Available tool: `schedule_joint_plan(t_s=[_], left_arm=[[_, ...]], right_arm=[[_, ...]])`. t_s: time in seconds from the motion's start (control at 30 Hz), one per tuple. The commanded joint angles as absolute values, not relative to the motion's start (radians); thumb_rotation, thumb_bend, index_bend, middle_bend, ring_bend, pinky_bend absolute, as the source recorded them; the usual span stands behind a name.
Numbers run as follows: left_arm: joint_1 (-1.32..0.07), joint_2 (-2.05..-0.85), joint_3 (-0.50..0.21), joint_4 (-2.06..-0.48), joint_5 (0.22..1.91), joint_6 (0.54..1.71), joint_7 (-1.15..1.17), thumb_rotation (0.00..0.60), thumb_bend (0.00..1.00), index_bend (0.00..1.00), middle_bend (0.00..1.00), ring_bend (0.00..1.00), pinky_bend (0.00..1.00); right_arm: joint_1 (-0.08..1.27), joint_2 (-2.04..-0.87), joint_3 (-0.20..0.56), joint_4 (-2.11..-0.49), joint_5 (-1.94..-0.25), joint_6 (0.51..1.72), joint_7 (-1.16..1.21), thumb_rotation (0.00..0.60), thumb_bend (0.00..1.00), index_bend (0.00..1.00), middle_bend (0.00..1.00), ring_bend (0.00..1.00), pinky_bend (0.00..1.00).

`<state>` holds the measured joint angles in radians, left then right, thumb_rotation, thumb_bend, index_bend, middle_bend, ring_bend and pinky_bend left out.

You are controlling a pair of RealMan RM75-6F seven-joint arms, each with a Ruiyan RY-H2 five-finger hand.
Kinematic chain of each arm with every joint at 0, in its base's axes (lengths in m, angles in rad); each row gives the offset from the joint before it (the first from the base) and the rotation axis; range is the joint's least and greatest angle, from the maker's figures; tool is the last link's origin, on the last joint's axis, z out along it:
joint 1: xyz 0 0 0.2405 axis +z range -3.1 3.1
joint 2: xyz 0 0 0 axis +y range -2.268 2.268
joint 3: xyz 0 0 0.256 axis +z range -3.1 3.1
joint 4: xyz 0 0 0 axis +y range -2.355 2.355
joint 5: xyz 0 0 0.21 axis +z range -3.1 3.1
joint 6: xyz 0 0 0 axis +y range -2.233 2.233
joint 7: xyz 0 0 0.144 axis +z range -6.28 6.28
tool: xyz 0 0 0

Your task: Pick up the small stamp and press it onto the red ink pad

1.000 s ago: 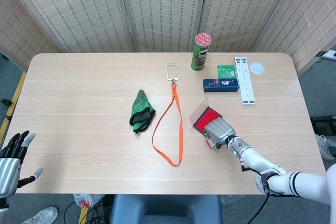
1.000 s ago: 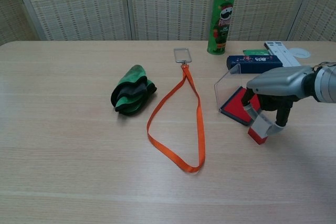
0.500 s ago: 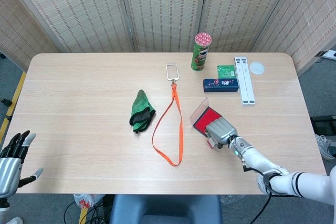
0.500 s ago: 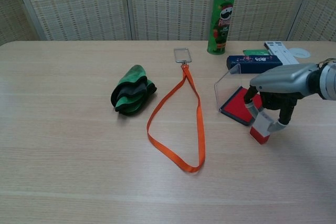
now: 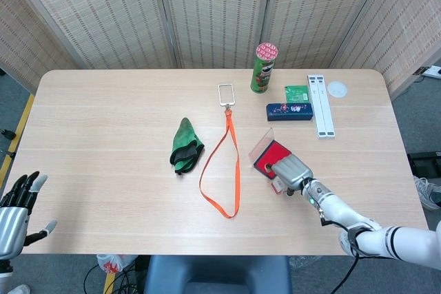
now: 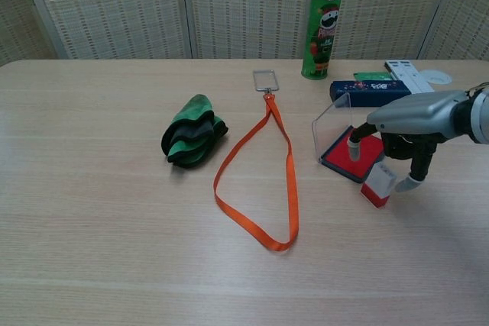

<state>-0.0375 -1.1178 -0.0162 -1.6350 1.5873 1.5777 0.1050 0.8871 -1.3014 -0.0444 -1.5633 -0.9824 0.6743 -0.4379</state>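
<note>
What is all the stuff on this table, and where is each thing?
Table: one, light wood.
Small stamp: one, red and white, standing beside the ink pad's near edge.
Red ink pad: one, clear lid raised, right of centre.
Lanyard: one, orange, looped at centre.
Cloth: one, green, crumpled, left of the lanyard.
Chip can: one, green, upright at the back.
Box: one, dark blue, behind the pad.
Packet: one, green, far right.
Strip: one, white, far right.
Disc: one, white, far right.
Right hand: over the stamp.
Left hand: fingers apart, off the table.
</note>
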Motion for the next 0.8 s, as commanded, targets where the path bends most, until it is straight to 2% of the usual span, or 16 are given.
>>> schedule_joint_plan(t_s=[0.03,0.13,0.2,0.3,0.37,0.53,0.7,0.8], left_arm=[[-0.038,-1.118,-0.016,-1.635,1.586,1.576,0.106,0.600,0.20,0.08,0.09,0.07,0.27],[-0.037,-1.118,-0.016,-1.636,1.586,1.577,0.106,0.600,0.20,0.08,0.09,0.07,0.27],[-0.036,-1.117,-0.018,-1.636,1.585,1.580,0.102,0.600,0.20,0.08,0.09,0.07,0.27],[-0.036,-1.115,-0.021,-1.636,1.579,1.581,0.095,0.600,0.20,0.08,0.09,0.07,0.27],[-0.035,-1.113,-0.023,-1.636,1.576,1.582,0.091,0.600,0.20,0.08,0.09,0.07,0.27],[-0.032,-1.109,-0.026,-1.637,1.573,1.589,0.082,0.600,0.20,0.08,0.09,0.07,0.27],[-0.033,-1.109,-0.030,-1.636,1.567,1.586,0.081,0.600,0.20,0.08,0.09,0.07,0.27],[-0.038,-1.111,-0.032,-1.635,1.564,1.579,0.087,0.600,0.20,0.08,0.09,0.07,0.27]], right_arm=[[0.887,-1.279,-0.053,-1.593,-0.970,0.691,-0.459,0.600,0.14,0.09,0.86,0.71,0.75],[0.879,-1.239,-0.060,-1.644,-0.959,0.730,-0.483,0.600,0.12,0.01,0.81,0.65,0.70],[0.864,-1.203,-0.063,-1.691,-0.958,0.770,-0.492,0.600,0.12,0.00,0.76,0.61,0.67],[0.833,-1.145,-0.066,-1.758,-0.966,0.834,-0.488,0.600,0.11,0.00,0.67,0.54,0.61],[0.801,-1.118,-0.068,-1.785,-0.984,0.889,-0.481,0.600,0.11,0.00,0.55,0.49,0.56],[0.645,-1.132,-0.078,-1.761,-1.111,1.164,-0.447,0.600,0.11,0.00,0.34,0.35,0.42],[0.475,-1.197,-0.090,-1.656,-1.228,1.428,-0.399,0.600,0.11,0.00,0.23,0.25,0.33],[0.394,-1.222,-0.086,-1.601,-1.277,1.546,-0.363,0.600,0.11,0.00,0.18,0.20,0.28]])
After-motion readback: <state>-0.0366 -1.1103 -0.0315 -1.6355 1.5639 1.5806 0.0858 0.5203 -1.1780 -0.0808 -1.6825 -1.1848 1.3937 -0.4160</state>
